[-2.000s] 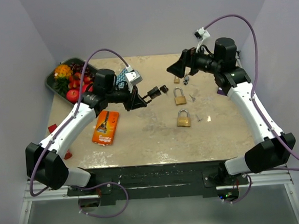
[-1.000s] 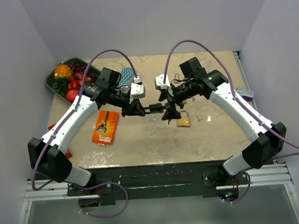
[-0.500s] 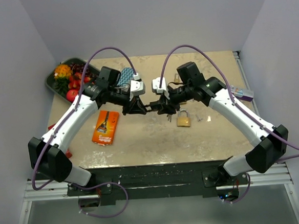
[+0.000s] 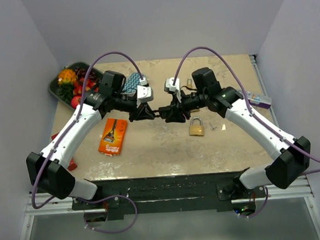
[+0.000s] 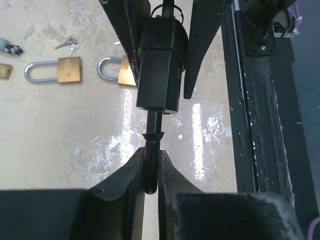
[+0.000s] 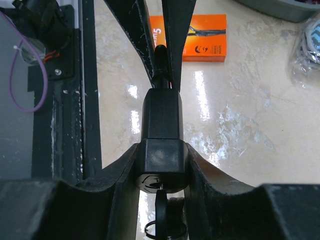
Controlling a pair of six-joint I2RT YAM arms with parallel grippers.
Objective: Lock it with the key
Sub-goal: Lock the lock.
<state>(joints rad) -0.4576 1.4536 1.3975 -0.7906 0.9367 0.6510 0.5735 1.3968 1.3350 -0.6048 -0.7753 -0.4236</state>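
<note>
A black padlock (image 4: 163, 112) hangs in the air between both arms above the table's middle. My left gripper (image 5: 151, 162) is shut on the thin shackle (image 5: 153, 131) that sticks out of the lock body (image 5: 161, 65). My right gripper (image 6: 162, 152) is shut on the sides of the lock body (image 6: 162, 125). A black-headed key (image 6: 162, 212) with a wire ring sits in the keyhole at the body's end, between the right fingers. In the top view the left gripper (image 4: 148, 112) and the right gripper (image 4: 173, 113) face each other.
A brass padlock (image 4: 197, 129) lies on the table under the right arm, with small keys (image 4: 212, 127) beside it. An orange box (image 4: 113, 136) lies at the left. A tray of fruit (image 4: 64, 88) stands at the back left. A second brass padlock (image 5: 67, 70) shows in the left wrist view.
My right arm swung in from the back right, met the lock held by the left gripper, and its fingers closed on the lock body. The left arm shifted slightly.
</note>
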